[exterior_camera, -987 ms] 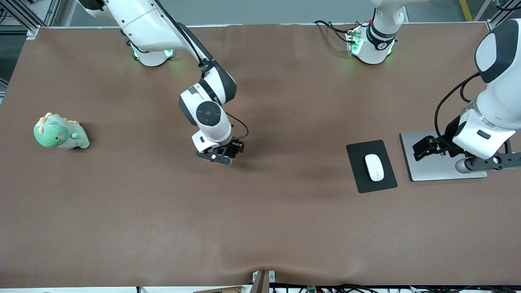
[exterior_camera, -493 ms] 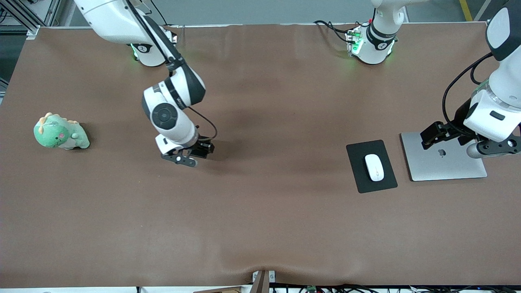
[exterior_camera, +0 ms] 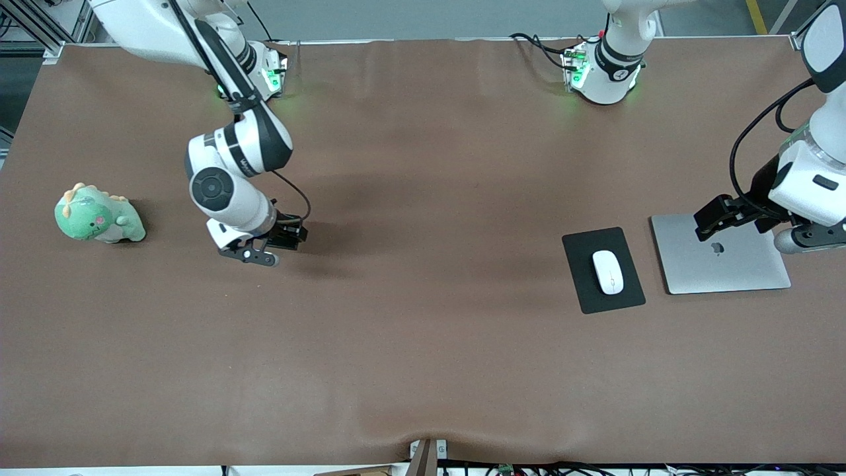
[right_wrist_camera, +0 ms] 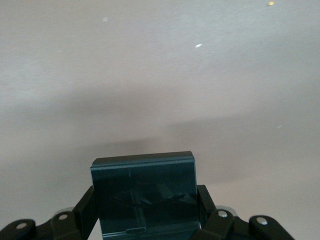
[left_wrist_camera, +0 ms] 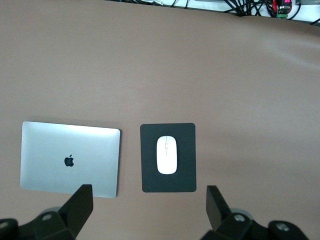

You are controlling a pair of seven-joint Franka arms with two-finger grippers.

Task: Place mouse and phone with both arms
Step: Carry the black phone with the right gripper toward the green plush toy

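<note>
Here, your right gripper (exterior_camera: 287, 237) hangs over bare brown table (exterior_camera: 423, 344) near the green plush dinosaur (exterior_camera: 98, 215), clamped on the small dark slab phone (right_wrist_camera: 144, 192). Your left gripper (exterior_camera: 717, 215), jaws apart, hovers over the closed silver laptop (exterior_camera: 724, 261). Beside it, the white oval mouse (exterior_camera: 607, 272) rests on the flat black mouse pad (exterior_camera: 581, 248).

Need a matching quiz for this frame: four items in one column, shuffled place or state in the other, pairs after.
Items:
1. mouse
2. phone
3. left claw
4. dinosaur toy

Places or states:
A. open, over the laptop
B. gripped in the right claw
C. on the mouse pad
D. on the table, at the right arm's end

Pairs: 1-C, 2-B, 3-A, 4-D
</note>
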